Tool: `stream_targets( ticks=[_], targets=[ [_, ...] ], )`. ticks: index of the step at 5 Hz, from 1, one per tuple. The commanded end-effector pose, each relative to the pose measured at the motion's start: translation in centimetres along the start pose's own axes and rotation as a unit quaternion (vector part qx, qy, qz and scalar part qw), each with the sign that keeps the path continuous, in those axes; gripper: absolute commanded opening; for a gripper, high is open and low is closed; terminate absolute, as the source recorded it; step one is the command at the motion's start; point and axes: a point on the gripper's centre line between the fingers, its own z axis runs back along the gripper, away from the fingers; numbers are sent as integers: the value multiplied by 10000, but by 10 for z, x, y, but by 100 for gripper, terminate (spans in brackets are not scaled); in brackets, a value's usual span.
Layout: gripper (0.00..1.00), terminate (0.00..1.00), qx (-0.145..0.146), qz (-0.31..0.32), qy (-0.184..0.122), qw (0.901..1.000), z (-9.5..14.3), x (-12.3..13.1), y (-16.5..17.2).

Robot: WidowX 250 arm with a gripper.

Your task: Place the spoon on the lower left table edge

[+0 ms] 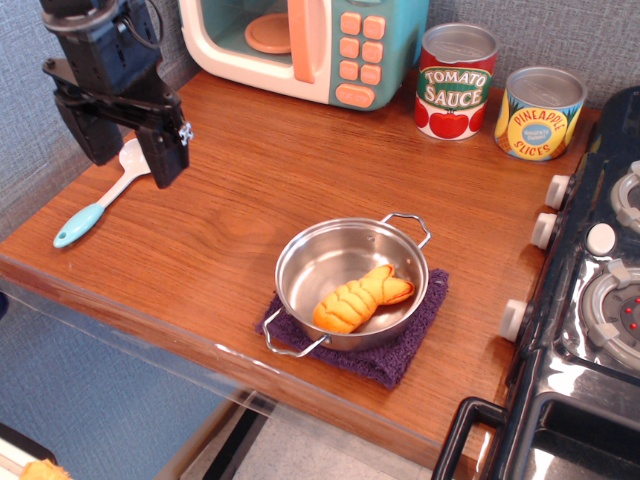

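Observation:
The spoon (pixel 98 205) lies flat on the wooden table (pixel 230 190) near its left edge, with the light blue handle tip pointing to the front left and the white bowl partly hidden behind my gripper. My gripper (pixel 132 152) hangs above the spoon's bowl end, raised off the table. Its two black fingers stand apart and hold nothing.
A steel pan (pixel 350 280) with a toy fish (pixel 360 298) sits on a purple cloth (pixel 395 355) at the front middle. A toy microwave (pixel 300 45), a tomato sauce can (pixel 455 82) and a pineapple can (pixel 540 113) line the back. A black toy stove (pixel 590 300) is at right.

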Motion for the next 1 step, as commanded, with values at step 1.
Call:
stream_targets(
  ticks=[1],
  targets=[
    [100, 100, 121, -54, -232, 9996, 16, 7, 5]
  ],
)
